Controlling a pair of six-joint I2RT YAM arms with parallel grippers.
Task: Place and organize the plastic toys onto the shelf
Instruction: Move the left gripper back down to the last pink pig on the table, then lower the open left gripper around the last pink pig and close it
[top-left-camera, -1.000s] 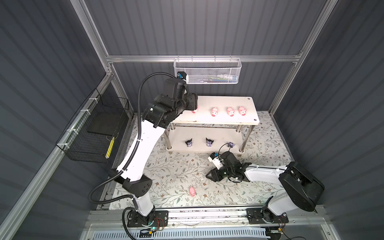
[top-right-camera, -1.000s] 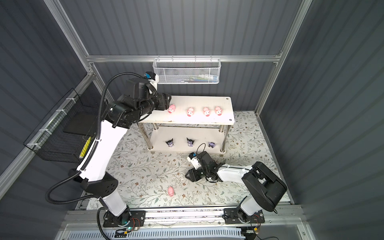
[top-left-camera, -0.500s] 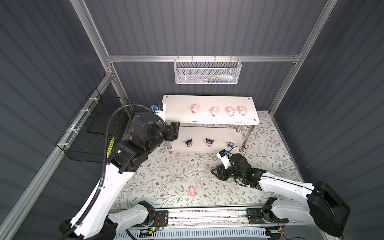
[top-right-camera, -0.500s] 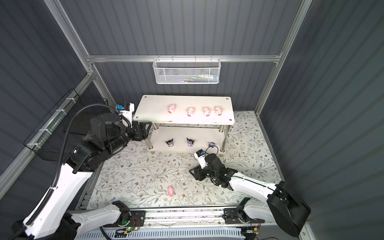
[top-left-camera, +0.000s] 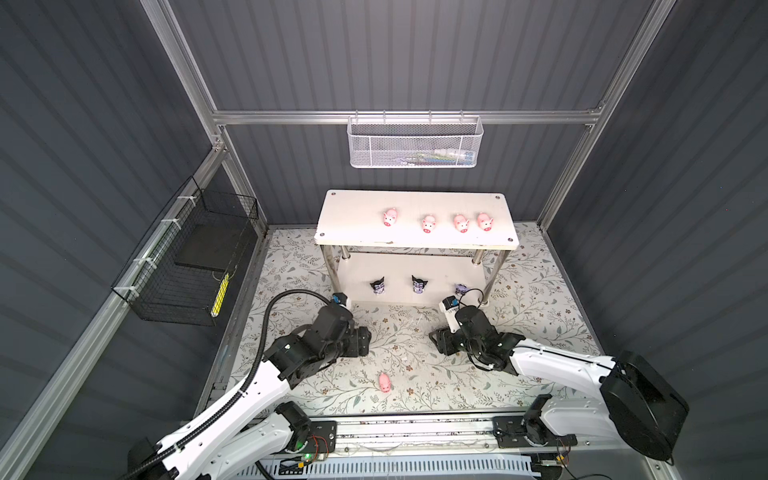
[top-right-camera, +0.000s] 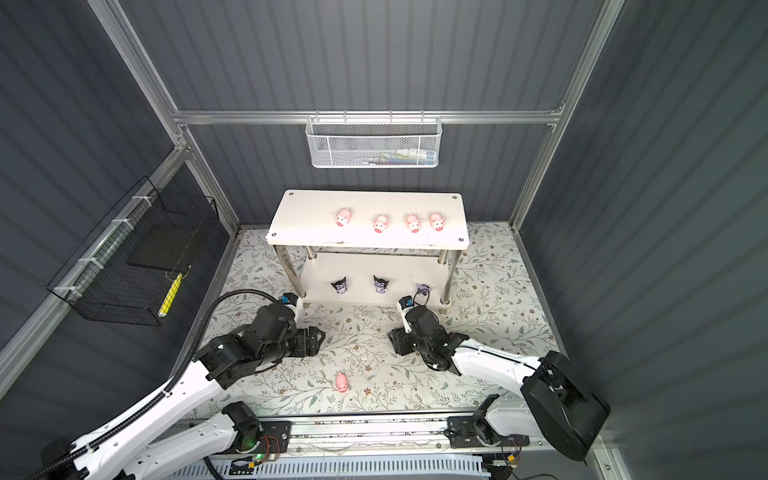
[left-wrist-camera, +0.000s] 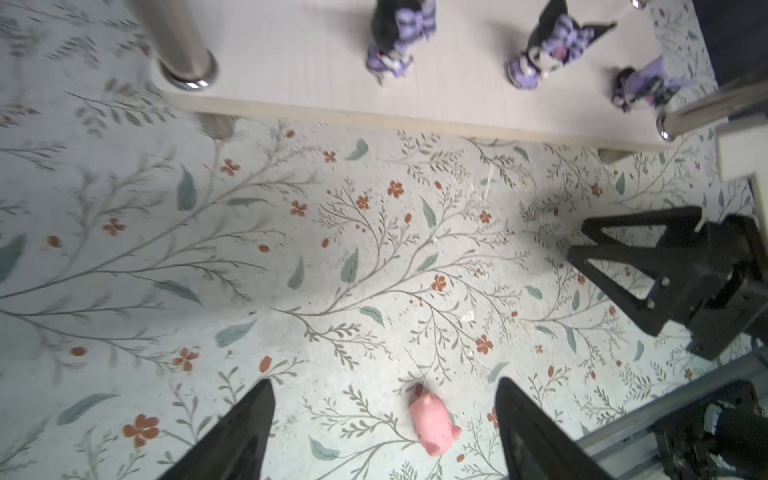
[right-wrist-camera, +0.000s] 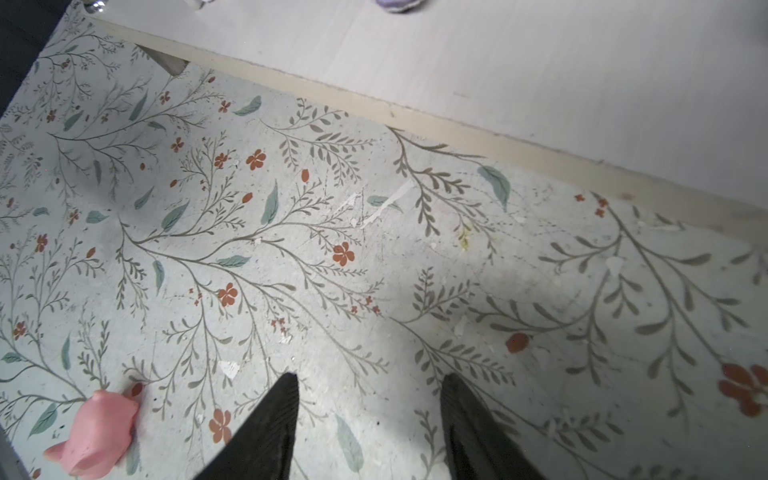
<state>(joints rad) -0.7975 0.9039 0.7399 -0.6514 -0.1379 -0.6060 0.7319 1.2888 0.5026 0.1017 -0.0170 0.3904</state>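
Observation:
The white shelf (top-left-camera: 353, 216) stands at the back, with several pink pigs in a row on its top board. Three purple-and-black figures (top-left-camera: 419, 284) stand on its lower board (left-wrist-camera: 291, 54). One pink pig (top-left-camera: 384, 381) lies alone on the floral floor near the front rail. My left gripper (top-left-camera: 365, 338) hovers low just behind and left of it. It is open, and in the left wrist view this pig (left-wrist-camera: 434, 424) shows between the spread fingers of the gripper (left-wrist-camera: 384, 386). My right gripper (top-left-camera: 436, 338) is open and empty over bare floor (right-wrist-camera: 370, 378), with the pig (right-wrist-camera: 97, 432) off to one side.
A white mesh basket (top-left-camera: 413, 143) hangs on the back wall above the shelf. A black wire basket (top-left-camera: 187, 257) hangs on the left wall. The metal base rail (top-left-camera: 395, 428) runs along the front, close to the loose pig. The shelf's shiny legs (left-wrist-camera: 183, 50) stand near both grippers.
My left arm has swung down from the shelf's top board to the floor, and its jaws have widened. My right gripper has stayed in about the same spot in front of the lower board. The floor pig has not moved.

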